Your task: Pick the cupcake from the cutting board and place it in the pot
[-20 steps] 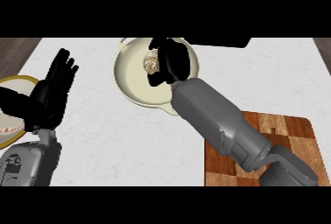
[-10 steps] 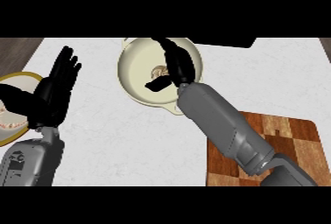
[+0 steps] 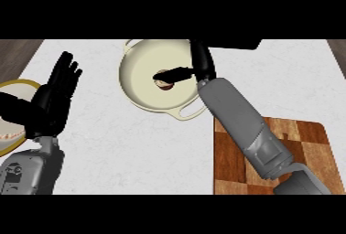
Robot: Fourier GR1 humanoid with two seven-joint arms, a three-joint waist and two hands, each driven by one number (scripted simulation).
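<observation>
A cream pot (image 3: 143, 68) with two side handles stands at the back middle of the white counter. Inside it lies the cupcake (image 3: 162, 83), small, brown and pale, mostly hidden under my thumb's tip. My right hand (image 3: 201, 64) is over the pot's right side and open, with its fingers straight toward the far rim and its thumb stretched left above the cupcake. The wooden cutting board (image 3: 307, 139) lies at the front right with my right forearm across it. My left hand (image 3: 52, 97) rests open at the left, fingers up.
A plate (image 3: 15, 85) with a yellow rim sits at the left edge, partly behind my left hand. A dark object (image 3: 233, 44) lies along the counter's back edge, just right of the pot's back part.
My right hand went from curled round the cupcake to straight fingers and shifted right over the pot. The cupcake now lies in the pot. The left hand stayed put.
</observation>
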